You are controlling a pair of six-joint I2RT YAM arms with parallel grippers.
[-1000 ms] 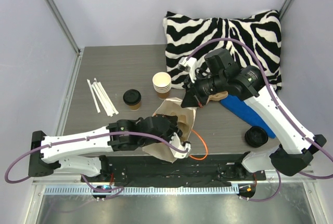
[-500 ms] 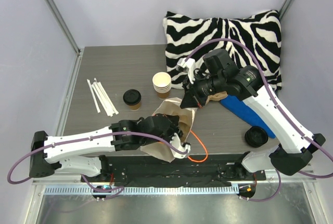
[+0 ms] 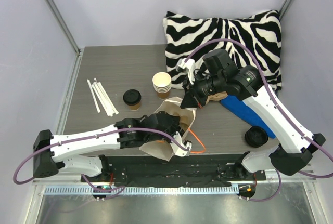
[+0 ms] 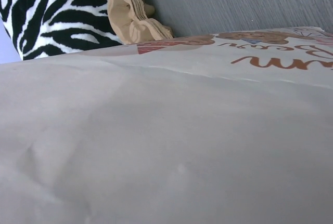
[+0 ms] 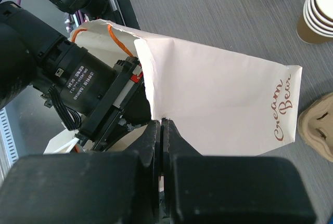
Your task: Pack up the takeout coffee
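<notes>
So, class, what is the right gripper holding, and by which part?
The right gripper pinches the paper bag by the rim of its open mouth.

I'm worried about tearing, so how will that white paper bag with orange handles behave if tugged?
The white paper bag looks thin and floppy, judging by its creased walls. Its smooth edge, pinched in the right gripper, might tear easily.

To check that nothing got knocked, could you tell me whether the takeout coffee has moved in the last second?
No. The takeout coffee stands upright in the same spot, between the white straws and the stack of cream cups.
</notes>
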